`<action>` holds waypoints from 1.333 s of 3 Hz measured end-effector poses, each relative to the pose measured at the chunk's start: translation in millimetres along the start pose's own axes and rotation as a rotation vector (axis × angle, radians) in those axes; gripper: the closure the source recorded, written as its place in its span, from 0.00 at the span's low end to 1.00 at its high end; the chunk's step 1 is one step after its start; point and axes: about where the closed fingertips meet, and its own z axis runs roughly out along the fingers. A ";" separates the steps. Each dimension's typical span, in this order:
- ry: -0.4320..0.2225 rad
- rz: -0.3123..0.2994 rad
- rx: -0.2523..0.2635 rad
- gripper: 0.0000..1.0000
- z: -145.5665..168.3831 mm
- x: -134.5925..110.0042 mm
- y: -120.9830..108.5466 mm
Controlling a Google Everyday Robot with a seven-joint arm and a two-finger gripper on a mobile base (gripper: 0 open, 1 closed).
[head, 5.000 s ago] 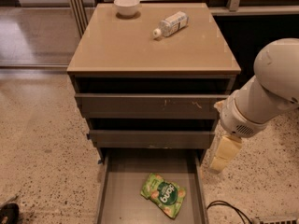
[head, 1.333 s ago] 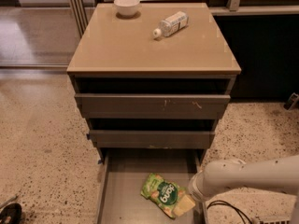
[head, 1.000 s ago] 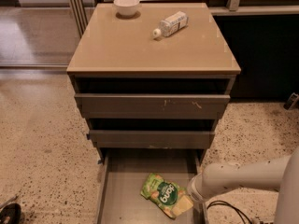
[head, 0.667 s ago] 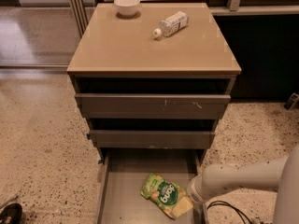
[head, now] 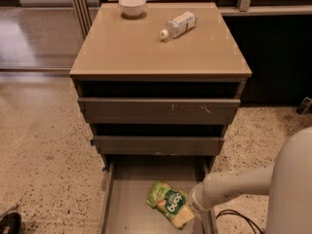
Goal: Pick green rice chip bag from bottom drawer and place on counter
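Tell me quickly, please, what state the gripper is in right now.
Gripper: low in the bottom drawer, at the near end of the green rice chip bag; open or closed cannot be told.

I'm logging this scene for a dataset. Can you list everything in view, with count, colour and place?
green rice chip bag: one, light green, on the bottom drawer's floor, right of centre.
bottom drawer: one, grey, pulled out, lowest of three.
upper drawers: two, grey-brown, stacked above it.
counter: one, tan, cabinet top.
bowl: one, white, counter's back left.
bottle: one, clear, lying on the counter towards the back.
cable: one, black, on the floor right of the drawer.
arm: one, white, reaching in from the right.
gripper: one, pale, at the bag's lower right corner.
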 end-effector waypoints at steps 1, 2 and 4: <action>-0.104 0.050 -0.134 0.00 31.0 -16.5 17.2; -0.167 0.057 -0.222 0.00 42.6 -25.9 29.1; -0.158 0.041 -0.209 0.00 50.0 -30.8 31.4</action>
